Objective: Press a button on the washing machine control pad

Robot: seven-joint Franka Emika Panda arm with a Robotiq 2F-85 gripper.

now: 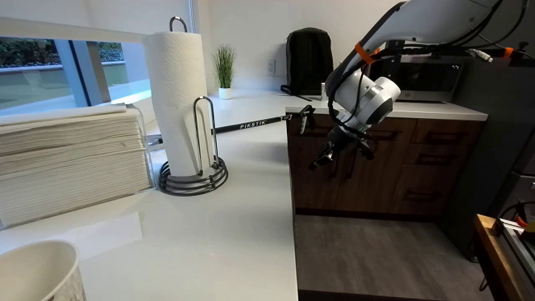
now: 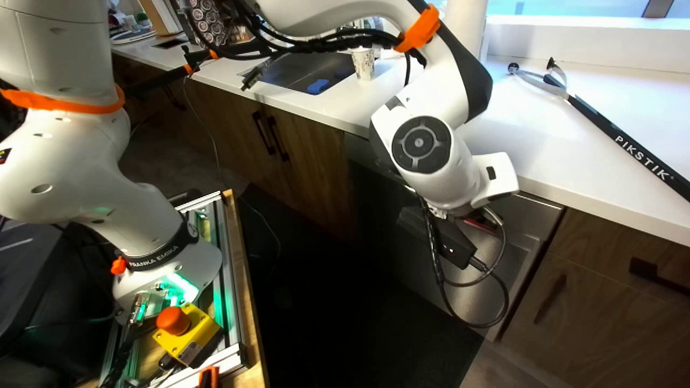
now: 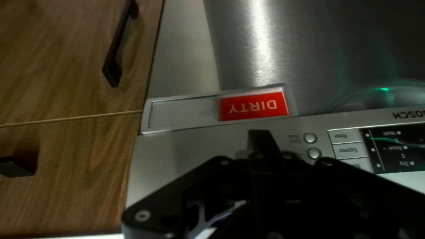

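The washing machine [image 3: 282,49] is a stainless Bosch appliance under the counter. It also shows in an exterior view [image 2: 480,302], partly behind the arm. In the wrist view its control pad [image 3: 199,152] appears upside down. It has two round silver buttons [image 3: 310,137], rectangular buttons labelled Rinse [image 3: 345,136] and Express [image 3: 350,151], and a dark display [image 3: 398,149]. My gripper [image 3: 262,141] is shut and empty, its tip over bare panel left of the round buttons. I cannot tell whether it touches. In an exterior view the gripper [image 1: 319,161] hangs beside the counter edge, pointing down.
A red DIRTY sign [image 3: 254,105] sits along the pad's edge. The white counter [image 1: 250,234] overhangs the machine. A PIKSTIK grabber [image 1: 255,124] lies on it, its end jutting past the edge near the arm. Wooden cabinets with dark handles [image 3: 118,46] adjoin the machine.
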